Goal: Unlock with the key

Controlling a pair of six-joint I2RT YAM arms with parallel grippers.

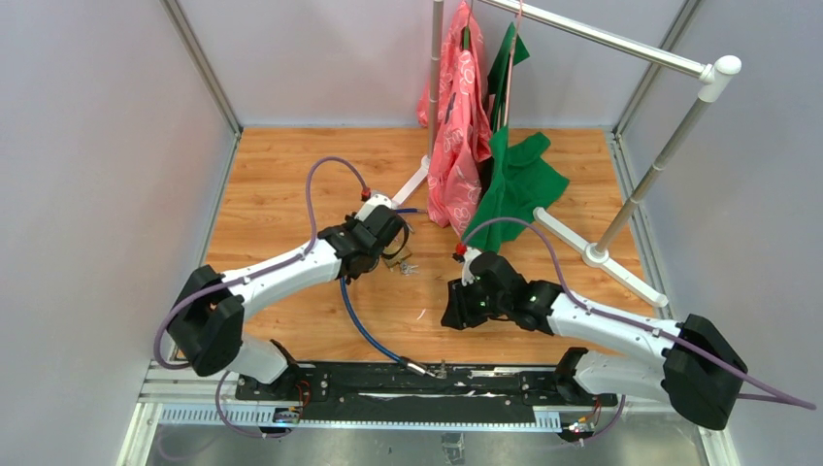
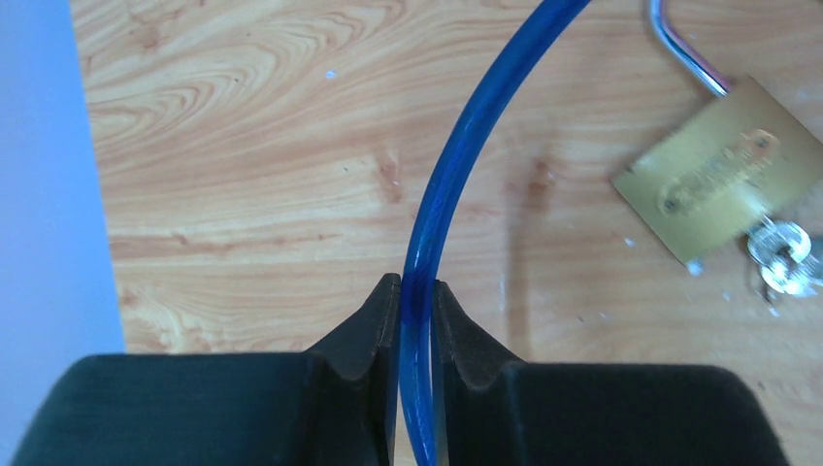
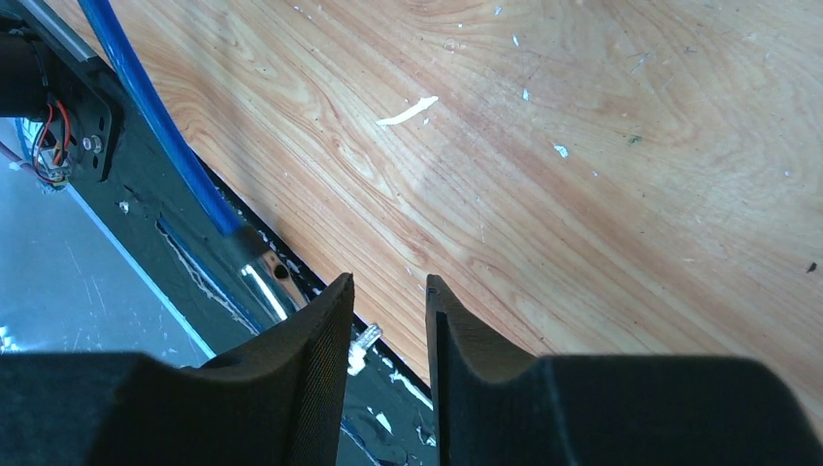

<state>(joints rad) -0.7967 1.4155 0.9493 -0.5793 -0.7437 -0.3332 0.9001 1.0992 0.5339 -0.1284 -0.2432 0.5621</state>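
Note:
A brass padlock point(image 2: 718, 172) with a silver shackle lies on the wooden floor, with silver keys point(image 2: 781, 257) at its bottom end; whether a key sits in the lock I cannot tell. In the top view the padlock point(image 1: 397, 257) lies just right of my left gripper point(image 1: 378, 248). My left gripper point(image 2: 415, 296) is shut on the blue cable point(image 2: 456, 155), which runs up toward the padlock's shackle. My right gripper point(image 3: 388, 286) is open and empty, hovering above the floor's near edge, well away from the padlock. In the top view it point(image 1: 456, 313) is at centre.
The blue cable point(image 1: 364, 325) runs down to a metal end point(image 3: 262, 277) on the black base rail point(image 1: 427, 383). A clothes rack point(image 1: 621, 47) with a pink garment point(image 1: 461, 136) and a green one point(image 1: 519, 180) stands at the back right. Grey walls enclose the floor.

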